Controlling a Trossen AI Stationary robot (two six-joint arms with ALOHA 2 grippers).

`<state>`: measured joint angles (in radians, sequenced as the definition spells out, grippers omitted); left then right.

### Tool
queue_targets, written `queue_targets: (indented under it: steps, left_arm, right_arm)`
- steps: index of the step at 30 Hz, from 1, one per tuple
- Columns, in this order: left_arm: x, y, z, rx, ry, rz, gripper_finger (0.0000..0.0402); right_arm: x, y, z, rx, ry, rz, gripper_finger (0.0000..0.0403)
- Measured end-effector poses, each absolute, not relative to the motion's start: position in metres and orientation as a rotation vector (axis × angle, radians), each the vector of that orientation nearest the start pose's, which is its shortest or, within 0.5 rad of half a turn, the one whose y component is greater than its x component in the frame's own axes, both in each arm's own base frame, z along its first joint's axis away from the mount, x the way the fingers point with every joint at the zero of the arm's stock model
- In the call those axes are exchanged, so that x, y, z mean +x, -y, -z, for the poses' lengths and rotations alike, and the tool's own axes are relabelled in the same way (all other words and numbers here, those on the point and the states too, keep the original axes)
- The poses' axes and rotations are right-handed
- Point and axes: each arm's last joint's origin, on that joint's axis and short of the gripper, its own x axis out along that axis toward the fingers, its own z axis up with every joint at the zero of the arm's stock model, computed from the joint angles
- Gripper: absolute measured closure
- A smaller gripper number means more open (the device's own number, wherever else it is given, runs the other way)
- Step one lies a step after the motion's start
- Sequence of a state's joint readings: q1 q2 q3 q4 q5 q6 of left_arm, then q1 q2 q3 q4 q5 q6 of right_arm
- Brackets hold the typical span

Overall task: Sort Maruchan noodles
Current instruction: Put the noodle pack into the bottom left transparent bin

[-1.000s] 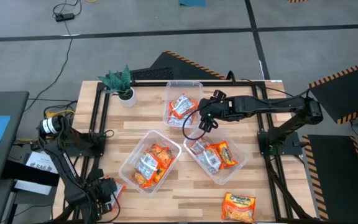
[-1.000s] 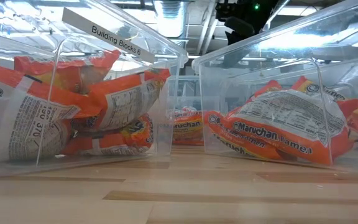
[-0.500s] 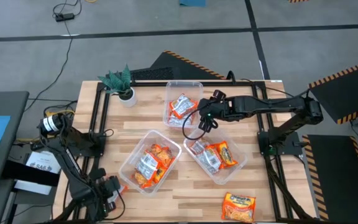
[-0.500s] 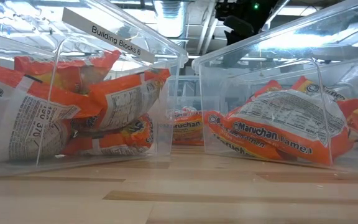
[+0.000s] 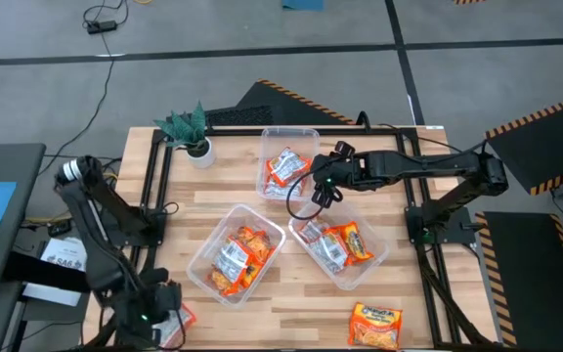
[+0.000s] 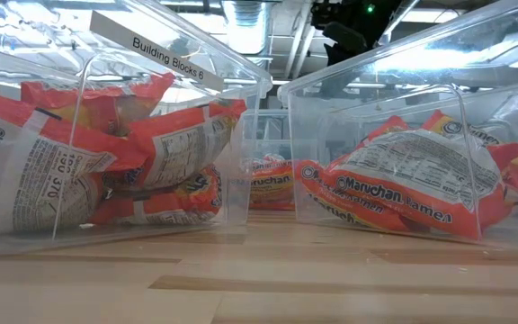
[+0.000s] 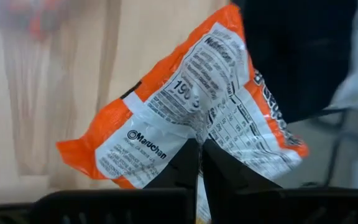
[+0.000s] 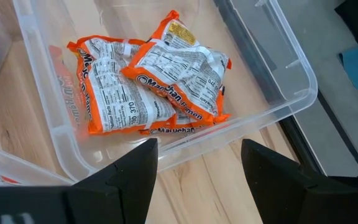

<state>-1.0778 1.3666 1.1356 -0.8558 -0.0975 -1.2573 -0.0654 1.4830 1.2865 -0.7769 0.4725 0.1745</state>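
Observation:
My left gripper (image 5: 164,318) is at the table's near left corner, shut on an orange-and-white Maruchan packet (image 7: 185,124). My right gripper (image 5: 323,189) hangs open beside the far clear tub (image 5: 306,137), with nothing between its fingers (image 8: 135,171). That tub holds a few packets (image 8: 148,81). The near left tub (image 5: 201,266) and the near right tub (image 5: 377,256) each hold several packets heaped on one another. One loose orange packet (image 5: 374,325) lies flat near the front right edge. My left gripper pinches the packet between its two fingers near the middle of its printed back, where the wrapper puckers. The fingers lie over that back. The packet stands out beyond the fingertips, tilted, printed back showing. Whether any part rests on the table I cannot tell.
A small potted green plant (image 5: 192,132) stands at the far left corner. The three tubs fill the middle of the table, with bare wood between them and along the near edge (image 6: 259,288). The near left tub carries a label strip (image 6: 165,49).
My left arm has swung its upper part up and toward the far edge. Its gripper has gone a little toward the near left corner, with the orange packet at its fingers.

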Motion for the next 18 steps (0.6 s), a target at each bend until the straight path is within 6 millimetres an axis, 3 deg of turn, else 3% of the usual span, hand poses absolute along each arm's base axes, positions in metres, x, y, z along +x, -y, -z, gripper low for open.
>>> queue_targets:
  steps: [5, 10, 14, 18]
  left_arm:
    - [0.129, 0.212, -0.331, -0.434, -0.985, 0.226, 0.0401]
    - [0.137, 0.182, -0.365, -0.175, -0.689, 0.189, 0.0401]
    - [0.156, 0.159, -0.368, 0.026, -0.645, 0.13, 0.0402]
    - [0.185, 0.14, -0.357, 0.146, -0.73, 0.115, 0.0401]
  right_arm:
    - [0.3, 0.033, -0.3, -0.044, -0.917, 0.574, 0.0148]
    - [0.3, 0.033, -0.3, -0.044, -0.915, 0.574, 0.0148]
    - [0.3, 0.033, -0.3, -0.043, -0.912, 0.575, 0.0148]
    - [0.3, 0.033, -0.3, -0.043, -0.912, 0.575, 0.0148]
